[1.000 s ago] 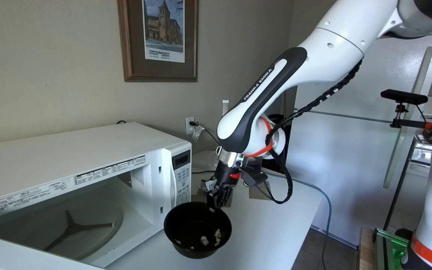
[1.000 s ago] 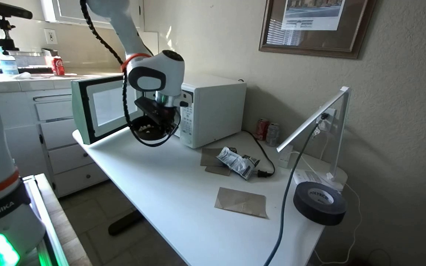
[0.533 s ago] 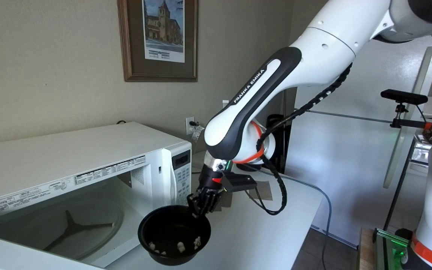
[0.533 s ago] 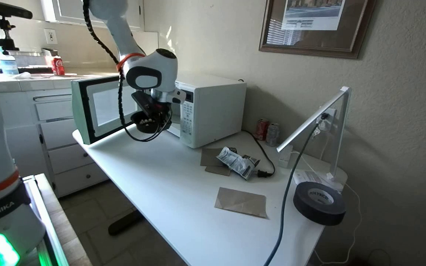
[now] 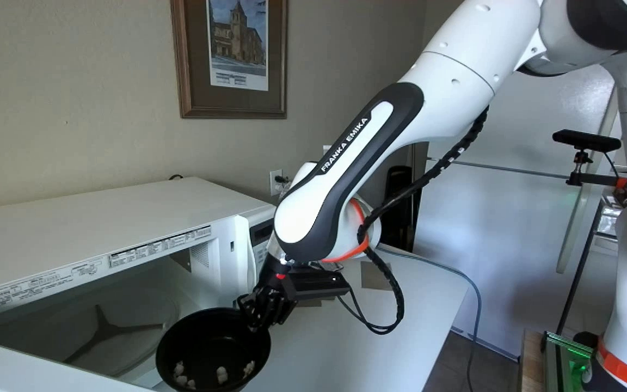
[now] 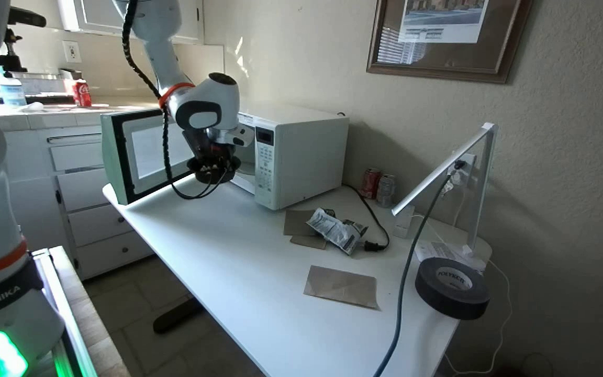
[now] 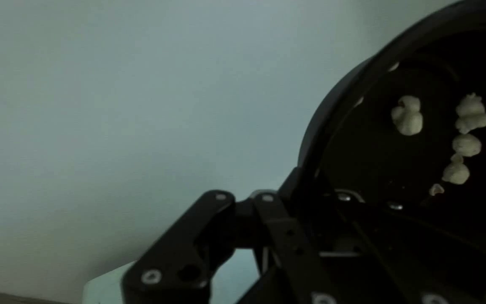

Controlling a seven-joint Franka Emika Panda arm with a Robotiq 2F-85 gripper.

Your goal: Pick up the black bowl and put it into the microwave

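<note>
Black bowl (image 5: 213, 343) scooted left in an exterior view, popcorn (image 7: 467, 145) inside, gripper (image 5: 259, 322) pinching its rim near the open microwave (image 5: 101, 234).

The black bowl (image 5: 210, 348) looks smooth with a faintly glossy rim, microwave (image 6: 309, 162) and tabletop (image 6: 270, 267) smooth, wrapper (image 6: 334, 230) crinkled (rather foil-like), wall (image 6: 568, 173) rough.

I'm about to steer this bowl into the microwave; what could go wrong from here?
The gripper pinches the black bowl at one side of its rim, so it might twist and spill the popcorn. The bowl, outside the microwave, could clip its opening's edge going in. The hanging cable loop might catch on the open microwave door.
</note>
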